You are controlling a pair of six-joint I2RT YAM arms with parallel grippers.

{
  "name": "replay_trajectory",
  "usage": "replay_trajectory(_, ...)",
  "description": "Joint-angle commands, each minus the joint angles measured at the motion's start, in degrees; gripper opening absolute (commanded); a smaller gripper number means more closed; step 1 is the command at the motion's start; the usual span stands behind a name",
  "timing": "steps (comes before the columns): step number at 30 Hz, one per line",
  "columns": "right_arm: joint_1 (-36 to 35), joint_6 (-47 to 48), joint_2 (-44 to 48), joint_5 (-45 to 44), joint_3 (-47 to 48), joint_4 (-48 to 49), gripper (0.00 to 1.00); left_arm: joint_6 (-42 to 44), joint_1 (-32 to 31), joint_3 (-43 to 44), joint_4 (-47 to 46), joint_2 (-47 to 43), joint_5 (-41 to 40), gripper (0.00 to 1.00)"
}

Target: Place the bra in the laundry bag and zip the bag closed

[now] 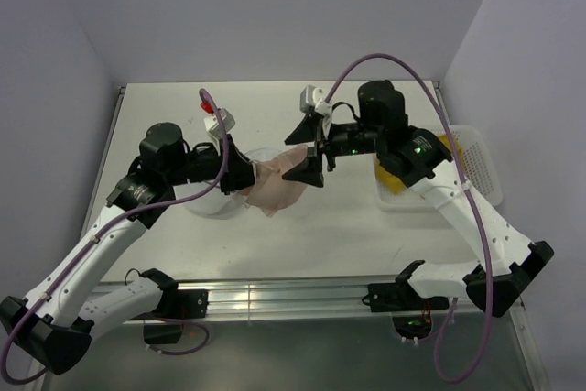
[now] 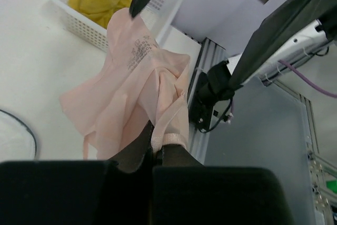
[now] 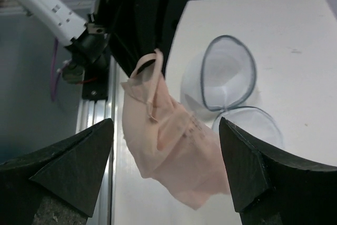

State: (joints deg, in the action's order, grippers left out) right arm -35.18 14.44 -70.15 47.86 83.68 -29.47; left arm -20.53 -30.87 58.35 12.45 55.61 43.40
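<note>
At the top view's centre the bra [image 1: 279, 185] hangs from the clamped-shut left end effector [image 1: 245, 174] alone, with the right end effector [image 1: 314, 169] spread wide astride it, so limp cloth could drape outside the unzipped laundry bag [image 3: 230, 75].

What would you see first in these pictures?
A pale pink bra hangs over the middle of the table, pinched in the left end effector. The right end effector stands open around it, and the round mesh laundry bag lies unzipped on the table nearby.
</note>
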Motion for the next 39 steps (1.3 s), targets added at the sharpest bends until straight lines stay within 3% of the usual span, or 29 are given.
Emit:
replay_trajectory(1,-3.8,5.4,-1.6,-1.8,1.8,-5.3,0.88,3.0,0.1,1.4,0.6,-0.3,6.2,0.00)
replay_trajectory(8,-6.4,9.5,-4.6,1.4,3.3,-11.3,0.93,5.9,0.1,3.2,4.1,0.0,8.5,0.00)
replay_trajectory(15,-8.2,7.7,-6.2,2.3,0.3,-9.8,0.92,6.8,0.1,3.3,4.4,-0.5,10.0,0.00)
replay_trajectory(18,-8.4,6.3,-5.3,3.6,-1.5,-7.1,0.82,7.3,0.0,3.4,5.1,-0.6,10.0,0.00)
replay_trajectory(19,-8.4,6.0,-5.0,3.8,-2.3,-6.0,0.73,7.4,0.1,3.4,5.4,-0.8,9.8,0.00)
replay_trajectory(22,-8.3,4.6,-5.0,3.4,-3.3,-5.3,0.60,7.9,0.1,3.4,5.7,-1.2,9.7,0.00)
replay_trajectory(27,-8.4,3.0,-5.7,3.2,-4.3,-5.4,0.47,8.2,0.0,3.5,5.9,-1.9,9.1,0.00)
replay_trajectory(30,-8.4,2.3,-5.3,2.8,-5.3,-4.5,0.29,8.5,0.0,3.7,6.4,-2.2,8.2,0.08)
replay_trajectory(33,-8.3,0.6,-4.4,1.0,-6.3,-2.5,0.12,8.8,0.1,3.7,7.4,-2.9,6.0,0.38)
replay_trajectory(34,-8.3,0.4,-4.3,0.8,-6.4,-2.0,0.09,8.8,0.0,3.7,7.7,-3.1,5.0,0.52)
replay_trajectory(37,-8.2,-0.3,-4.1,-0.5,-6.7,-1.3,0.02,6.9,0.1,4.1,8.7,-5.0,-4.3,0.69)
replay_trajectory(39,-7.8,-1.1,-4.1,-1.0,-7.4,-0.2,0.00,5.8,0.1,4.5,9.0,-6.9,-11.0,0.74)
